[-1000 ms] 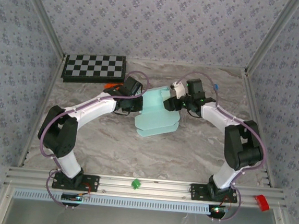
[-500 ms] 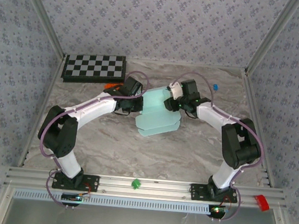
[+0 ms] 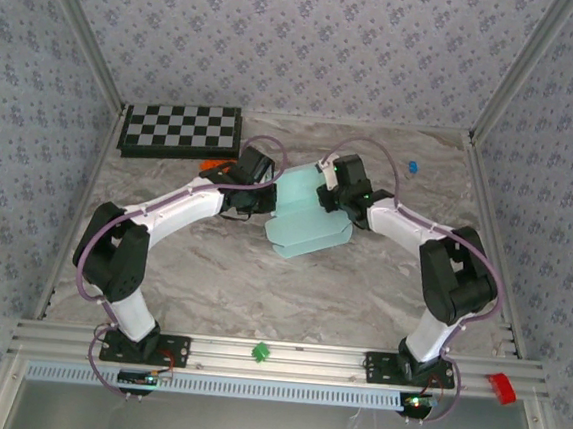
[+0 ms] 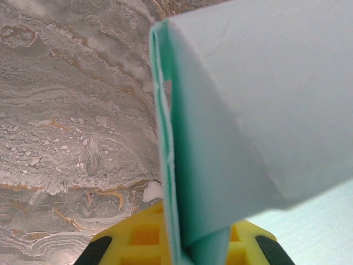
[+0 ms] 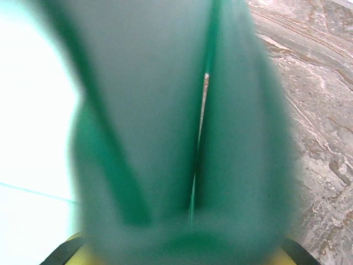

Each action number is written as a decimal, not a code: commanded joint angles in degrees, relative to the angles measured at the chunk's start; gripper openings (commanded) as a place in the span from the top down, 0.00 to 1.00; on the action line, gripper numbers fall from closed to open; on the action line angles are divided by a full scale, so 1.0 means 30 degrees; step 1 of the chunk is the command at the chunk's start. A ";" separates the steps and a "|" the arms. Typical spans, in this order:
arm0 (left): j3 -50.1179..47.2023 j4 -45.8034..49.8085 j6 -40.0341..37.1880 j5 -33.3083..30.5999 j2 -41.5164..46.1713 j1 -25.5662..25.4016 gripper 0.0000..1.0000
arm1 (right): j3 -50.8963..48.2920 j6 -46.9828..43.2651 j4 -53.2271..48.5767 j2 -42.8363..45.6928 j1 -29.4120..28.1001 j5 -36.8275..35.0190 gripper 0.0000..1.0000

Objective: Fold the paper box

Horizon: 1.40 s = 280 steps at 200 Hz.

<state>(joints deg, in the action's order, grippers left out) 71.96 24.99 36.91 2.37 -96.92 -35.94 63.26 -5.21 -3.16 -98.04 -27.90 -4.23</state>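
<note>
**Paper box [image 3: 306, 221] pinched on the left as the right arm closes in**

The left gripper [image 3: 266, 201] stays pressed shut on the box's folded left edge, with card between its yellow pads [image 4: 144, 238]. The right gripper [image 3: 325, 200] has moved inward over the right flap. Blurred card sits between its fingers, and I cannot tell whether they grip it. The box lies mid-table [image 3: 260, 283], slightly shifted.

From the right wrist the paper box [image 5: 165, 121] is a green blur running off the top edge; from the left wrist a yellow pad [image 4: 140, 243] behind it is cut off below. A blue speck [image 3: 411, 166] right of the box is too small to name.
</note>
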 commanded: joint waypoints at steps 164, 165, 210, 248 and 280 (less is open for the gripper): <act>0.0533 0.0690 0.0246 -0.0643 -0.0314 -0.0017 1.00 | 0.3050 0.4799 -0.4492 -0.2169 -0.2267 -1.1544 0.88; 0.0533 0.0691 0.0242 -0.0658 -0.0307 -0.0009 1.00 | 0.3051 0.4821 -0.4518 -0.2176 -0.2270 -1.1556 0.88; 0.0489 0.0744 0.0297 -0.0767 -0.0329 0.0002 1.00 | 0.3431 0.5361 -0.5341 -0.2556 -0.2316 -1.2261 0.91; 0.0489 0.0742 0.0282 -0.0739 -0.0365 -0.0006 1.00 | 0.3375 0.5195 -0.5194 -0.2452 -0.2331 -1.1367 0.93; 0.0578 0.0692 0.0218 -0.0558 -0.0468 -0.0006 1.00 | 0.2641 0.4707 -0.3605 -0.1707 -0.2389 -0.9357 0.85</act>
<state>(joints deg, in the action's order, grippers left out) 72.18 23.35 37.78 1.04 -98.70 -36.01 72.82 9.47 -15.00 -103.83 -36.58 -30.28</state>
